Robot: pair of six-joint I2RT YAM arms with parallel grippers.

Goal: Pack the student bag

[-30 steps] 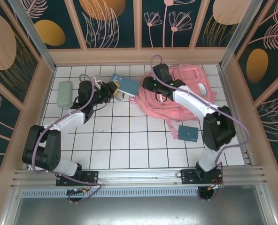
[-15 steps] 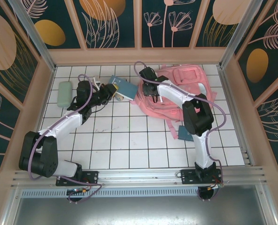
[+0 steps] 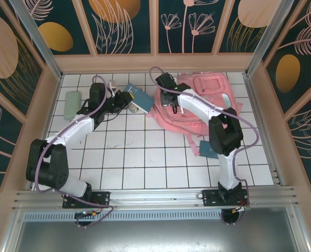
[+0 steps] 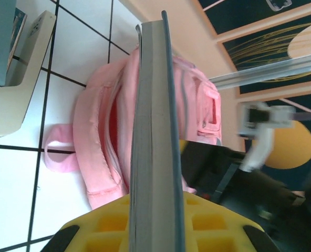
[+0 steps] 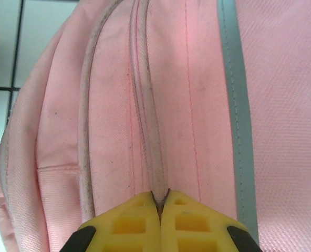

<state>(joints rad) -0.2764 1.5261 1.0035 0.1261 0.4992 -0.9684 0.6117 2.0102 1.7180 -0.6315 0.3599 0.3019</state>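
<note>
The large soft pink fabric student bag (image 3: 208, 97) lies upper right on the white tiled table (image 3: 145, 157), close to the rear wall. The right gripper (image 5: 158, 207) sits at its left edge, yellow pads pressed together and pinching a seam fold. The left gripper (image 3: 128, 101) clamps a slim blue-grey book (image 3: 141, 96) just left of the bag. Open tiles lie across the lower centre. The bag has a pale stripe, and red lining shows at its opening.

A grey-blue book (image 4: 155, 131), seen edge-on, stands clamped in the left gripper (image 4: 156, 223). Behind the book lies the pink student bag (image 4: 95, 131), a red-lined opening showing.
</note>
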